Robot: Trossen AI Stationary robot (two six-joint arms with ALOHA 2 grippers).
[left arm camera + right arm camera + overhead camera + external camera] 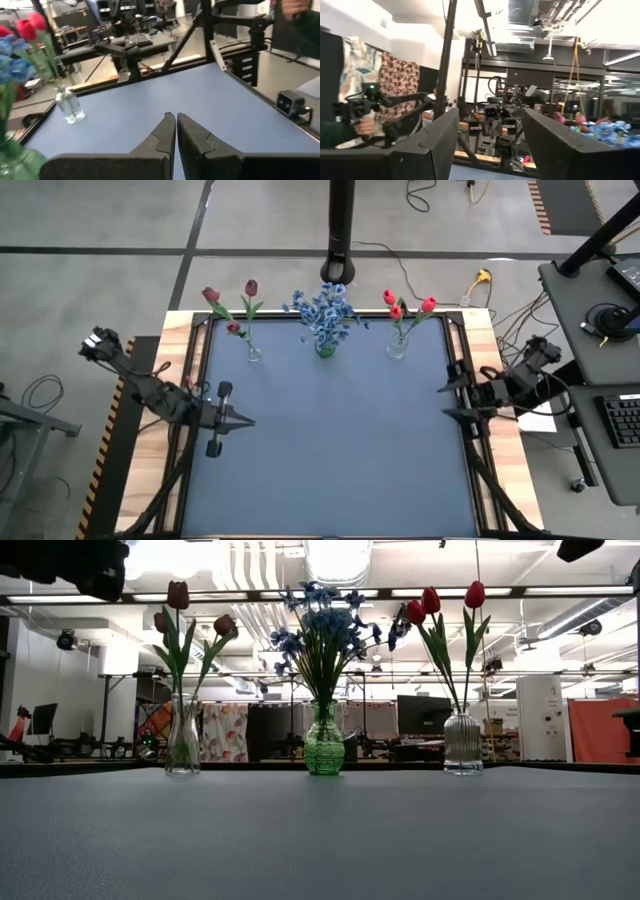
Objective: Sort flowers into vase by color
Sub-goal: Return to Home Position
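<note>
Left jaws: I read them as closed on nothing; in my left wrist view the two dark fingers [162,134] meet with only a hairline between them.
Left gripper: the left gripper [240,420] hangs over the blue-grey mat [330,465] near its left edge and points toward the middle.
Right jaws: spread wide with nothing between them; my right wrist view looks straight through the gap into the room.
Right gripper: the right gripper [447,402] sits at the mat's right edge, facing inward, well apart from the vases.
Blue blossoms: the blue blossoms [325,308] are bunched in the green vase [325,349], at the middle of the far edge.
Maroon tulips: three maroon tulips [178,594] stand in the plain clear vase [182,745], on the left arm's side of the green one.
Red tulips: three red tulips [430,602] stand in the ribbed clear vase [462,745], on the right arm's side.
Row: I see the three vases upright in a line along the far edge, apart from one another and far from both grippers.
Room: a person's arm in a dark green sleeve shows beyond the table in my right wrist view.
</note>
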